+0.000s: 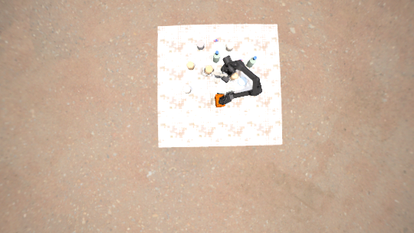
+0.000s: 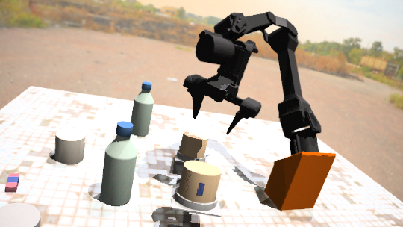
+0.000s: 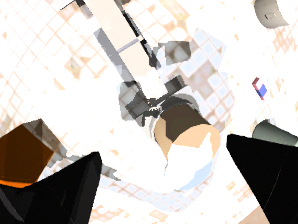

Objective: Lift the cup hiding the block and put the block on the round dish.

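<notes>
A tan cup (image 2: 201, 183) (image 1: 208, 69) with a small blue mark stands on the near pan of the balance (image 3: 134, 56) (image 2: 213, 213). The other tan cup (image 2: 194, 145) (image 1: 234, 77) (image 3: 202, 137) stands on the far pan. My gripper (image 2: 211, 125) (image 3: 165, 151) is wide open and empty. It hangs tilted above the far cup, which shows between the fingers in the wrist view, lower than the fingertips. The block is visible. I cannot make out the round dish for certain. The beam's tilt is hard to tell.
A green bottle (image 2: 119, 172) (image 1: 216, 57) stands left of the balance, and another green bottle (image 2: 142, 113) (image 1: 251, 62) farther back. A grey cylinder (image 2: 69, 147) and a small red-blue piece (image 2: 12, 182) are farther left. The orange arm base (image 2: 306, 183) (image 1: 218, 100) is on the right.
</notes>
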Robot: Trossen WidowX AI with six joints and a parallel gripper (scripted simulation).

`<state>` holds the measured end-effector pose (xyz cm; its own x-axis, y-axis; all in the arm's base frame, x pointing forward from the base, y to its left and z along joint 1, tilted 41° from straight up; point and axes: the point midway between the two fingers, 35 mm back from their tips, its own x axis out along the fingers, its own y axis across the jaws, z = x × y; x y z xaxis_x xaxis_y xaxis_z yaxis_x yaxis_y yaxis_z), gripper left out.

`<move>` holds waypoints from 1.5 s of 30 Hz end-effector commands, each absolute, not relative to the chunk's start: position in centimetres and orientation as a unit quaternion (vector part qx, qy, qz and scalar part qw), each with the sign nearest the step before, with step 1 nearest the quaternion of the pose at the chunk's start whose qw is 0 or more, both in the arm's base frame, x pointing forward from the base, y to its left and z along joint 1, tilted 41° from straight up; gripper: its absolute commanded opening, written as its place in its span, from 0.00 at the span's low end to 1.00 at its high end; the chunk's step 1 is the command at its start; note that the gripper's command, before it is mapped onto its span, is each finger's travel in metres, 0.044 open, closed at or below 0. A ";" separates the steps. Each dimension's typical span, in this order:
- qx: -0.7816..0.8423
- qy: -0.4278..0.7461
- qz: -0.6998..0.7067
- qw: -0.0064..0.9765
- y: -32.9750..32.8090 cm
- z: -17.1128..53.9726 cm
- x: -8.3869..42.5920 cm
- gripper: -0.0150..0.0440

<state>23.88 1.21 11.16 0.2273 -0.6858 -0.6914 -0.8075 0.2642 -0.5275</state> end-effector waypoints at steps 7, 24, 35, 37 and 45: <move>-0.645 0.620 0.175 0.412 -2.7 12.8 25.7 1.00; -0.664 0.612 0.227 0.365 -5.9 12.2 26.5 1.00; -0.663 0.612 0.228 0.365 -7.1 10.8 26.8 1.00; -0.663 0.612 0.228 0.365 -7.3 10.6 26.9 1.00; -0.663 0.612 0.227 0.365 -8.1 9.7 27.1 1.00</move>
